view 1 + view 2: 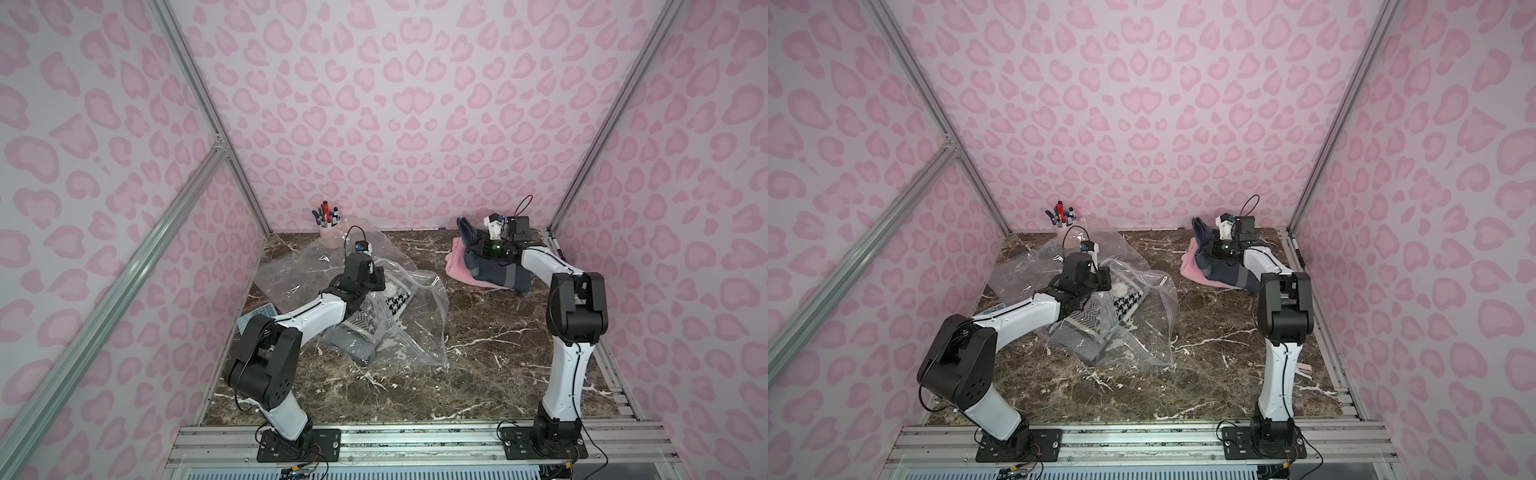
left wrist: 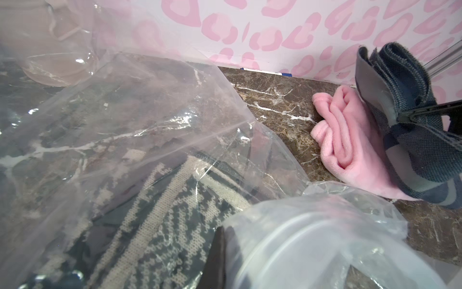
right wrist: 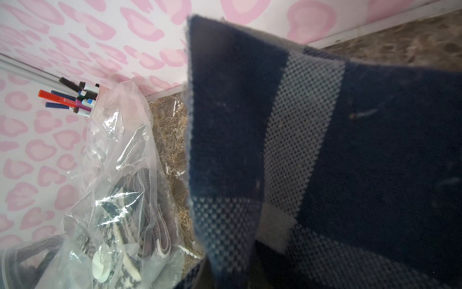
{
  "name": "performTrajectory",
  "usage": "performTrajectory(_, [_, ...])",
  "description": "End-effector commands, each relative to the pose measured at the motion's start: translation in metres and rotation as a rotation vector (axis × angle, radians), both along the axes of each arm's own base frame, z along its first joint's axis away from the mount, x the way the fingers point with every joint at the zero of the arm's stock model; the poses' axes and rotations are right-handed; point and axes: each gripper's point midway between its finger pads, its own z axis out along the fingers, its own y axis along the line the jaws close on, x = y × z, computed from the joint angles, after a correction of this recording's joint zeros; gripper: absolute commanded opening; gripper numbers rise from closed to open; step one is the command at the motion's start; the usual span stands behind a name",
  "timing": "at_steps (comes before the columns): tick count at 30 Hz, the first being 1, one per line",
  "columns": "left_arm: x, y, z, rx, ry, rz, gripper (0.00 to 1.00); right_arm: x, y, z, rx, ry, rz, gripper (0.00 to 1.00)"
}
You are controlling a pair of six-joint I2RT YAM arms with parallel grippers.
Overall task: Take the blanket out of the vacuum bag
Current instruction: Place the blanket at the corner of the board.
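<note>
I see my left arm (image 1: 309, 313) and right arm (image 1: 565, 374) in glossy white shells between bulky black joint housings. Thin black cables (image 1: 353, 227) loop off each wrist camera (image 1: 363, 247). Silver screws (image 1: 335, 444) pin the black base plates (image 1: 324, 452).

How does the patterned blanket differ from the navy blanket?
The patterned blanket is black-and-cream knit; the navy blanket is blue with grey bands. The patterned blanket sits inside the vacuum bag; the navy blanket lies outside on a pink blanket, one end raised in the right tool. Both are folded.

Glossy crinkled plastic vacuum bag (image 1: 424, 332), knitted blanket (image 1: 397, 305), woven navy blanket (image 1: 503, 281)
</note>
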Motion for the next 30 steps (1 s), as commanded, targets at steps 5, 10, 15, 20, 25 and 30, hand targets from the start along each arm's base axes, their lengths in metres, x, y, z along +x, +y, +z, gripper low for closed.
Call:
performTrajectory(5, [-0.001,-0.004,0.001,0.004,-0.001,-0.027,0.04,-0.003,0.014,0.008,-0.005,-0.048,0.069,0.53])
performTrajectory(10, [-0.001,-0.005,0.002,0.003,-0.001,-0.034,0.04,-0.010,0.024,0.023,0.039,-0.080,0.114,0.62])
performTrajectory(15, [-0.001,-0.006,0.002,0.003,-0.003,-0.035,0.04,-0.015,0.037,0.038,0.171,-0.107,0.157,0.62])
performTrajectory(20, [-0.001,-0.008,0.001,-0.002,0.000,-0.040,0.04,0.002,0.046,0.026,0.315,-0.053,0.144,0.62])
performTrajectory(25, [-0.003,-0.007,0.004,0.003,-0.003,-0.038,0.04,0.025,0.047,-0.011,0.354,0.064,0.086,0.59])
performTrajectory(30, [-0.003,-0.004,0.006,0.017,-0.007,-0.029,0.04,0.020,0.020,-0.051,0.248,0.166,-0.002,0.57])
